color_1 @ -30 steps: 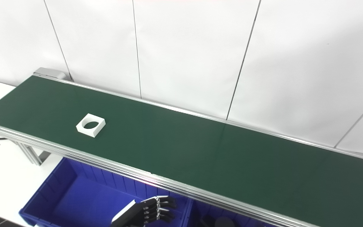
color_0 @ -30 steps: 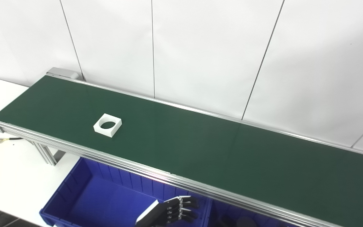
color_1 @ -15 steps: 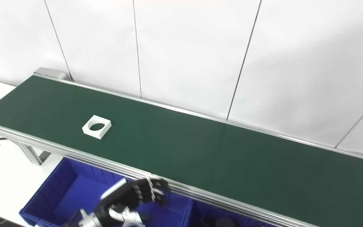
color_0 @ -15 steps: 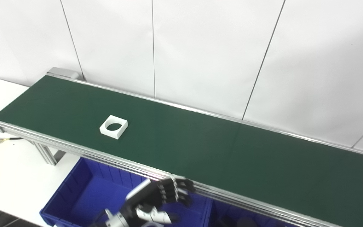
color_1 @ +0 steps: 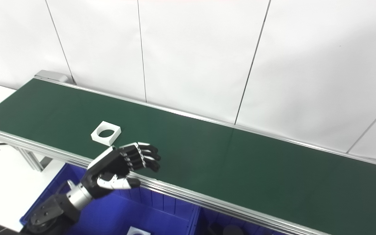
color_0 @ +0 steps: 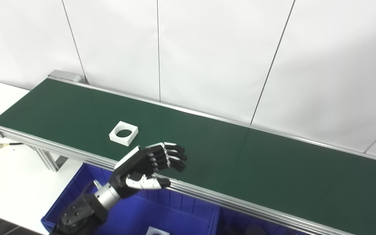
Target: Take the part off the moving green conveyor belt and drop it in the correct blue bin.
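A: What has changed against the earlier frames?

B: The left hand has risen from over the bin to above the near rail of the belt, fingers spread and reaching over the green, thumb below them, holding nothing. The part (a white square with a round hole) has ridden along the belt toward the hand.

A: Where is the part now?

B: On the belt, near the hand, just beyond it and to its left, not touching.

A: Anything around or in the way?

B: Another white piece lies in the bin under the rail. Nothing lies between hand and part.

A: Room to move?

B: The belt right of the hand is bare; the wall stands behind its far rail. The right hand is out of sight
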